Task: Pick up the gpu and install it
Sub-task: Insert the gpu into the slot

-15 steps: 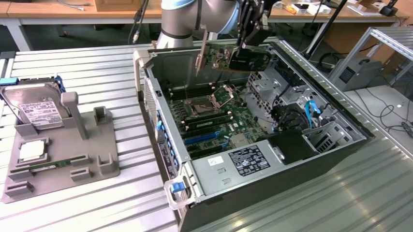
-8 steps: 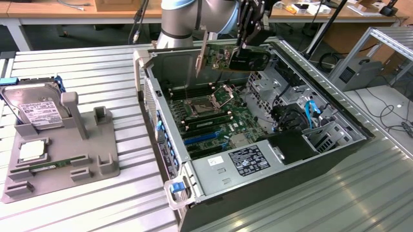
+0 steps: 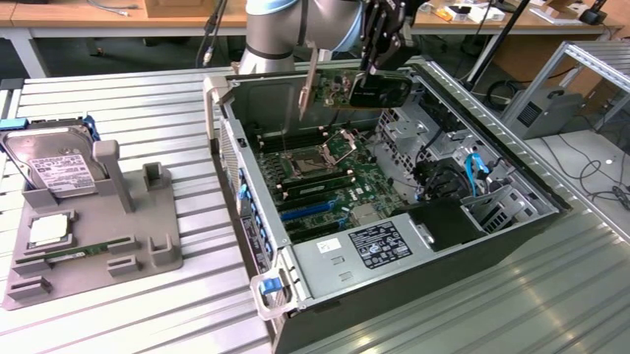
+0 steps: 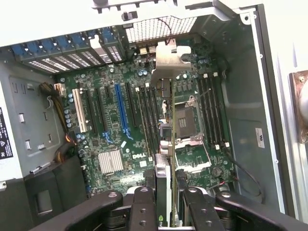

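**GPU HELD ABOVE OPEN CASE, NOT SEATED**

Exterior view, nine o'clock: grey fixture (image 3: 147, 251) carrying hard drive (image 3: 49, 166) and memory stick (image 3: 74, 253), well apart from the work.

Centre: open case (image 3: 229, 147) lying on its side, motherboard (image 3: 335, 184) exposed. Blue slot (image 3: 307, 210) at six o'clock of the processor socket (image 3: 325, 153), nothing plugged into it.

Twelve o'clock of the case: gpu (image 3: 369, 88) in the air above the board, silver end bracket hanging toward the exterior view's left, touching no slot. Gripper (image 3: 379, 68) clamped on the card's upper edge. In the wrist view, black fingers (image 4: 144, 207) pressed against both faces of the card, seen edge-on over the socket region.

Three o'clock: blue cables (image 3: 477, 173) beside the drive bay, apart from the card.

Risks, as judged:
- Card appears to hang nearer the socket than the blue slot. If lowered out of line, likely strike of its edge connector on the socket or the memory slots.
- Any tilt in the grip: connector entering at an angle and jamming.
- Hanging bracket: possible catch on the case's rear wall.
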Controlling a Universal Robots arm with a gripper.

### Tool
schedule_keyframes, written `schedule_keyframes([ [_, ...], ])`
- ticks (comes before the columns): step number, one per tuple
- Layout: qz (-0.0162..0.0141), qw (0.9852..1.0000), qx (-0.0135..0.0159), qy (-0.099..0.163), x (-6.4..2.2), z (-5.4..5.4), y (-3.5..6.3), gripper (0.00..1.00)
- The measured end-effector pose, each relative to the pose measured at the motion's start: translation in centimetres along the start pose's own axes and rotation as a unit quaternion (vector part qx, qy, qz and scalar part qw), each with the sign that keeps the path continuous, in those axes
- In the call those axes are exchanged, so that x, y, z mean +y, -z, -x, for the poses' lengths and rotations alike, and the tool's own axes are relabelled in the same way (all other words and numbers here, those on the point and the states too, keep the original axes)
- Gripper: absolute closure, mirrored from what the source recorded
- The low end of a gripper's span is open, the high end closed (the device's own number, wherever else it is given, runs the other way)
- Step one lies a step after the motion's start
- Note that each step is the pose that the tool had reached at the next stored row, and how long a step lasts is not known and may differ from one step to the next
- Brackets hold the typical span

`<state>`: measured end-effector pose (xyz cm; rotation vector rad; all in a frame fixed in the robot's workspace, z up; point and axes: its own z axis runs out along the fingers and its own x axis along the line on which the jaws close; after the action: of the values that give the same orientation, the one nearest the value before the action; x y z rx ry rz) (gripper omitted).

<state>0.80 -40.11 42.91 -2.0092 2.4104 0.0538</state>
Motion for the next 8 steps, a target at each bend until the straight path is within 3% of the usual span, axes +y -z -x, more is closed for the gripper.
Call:
schedule_keyframes([
  [8,0.0005,0.9998,0.0005,0.021,0.00,0.00,-0.03,0.73],
])
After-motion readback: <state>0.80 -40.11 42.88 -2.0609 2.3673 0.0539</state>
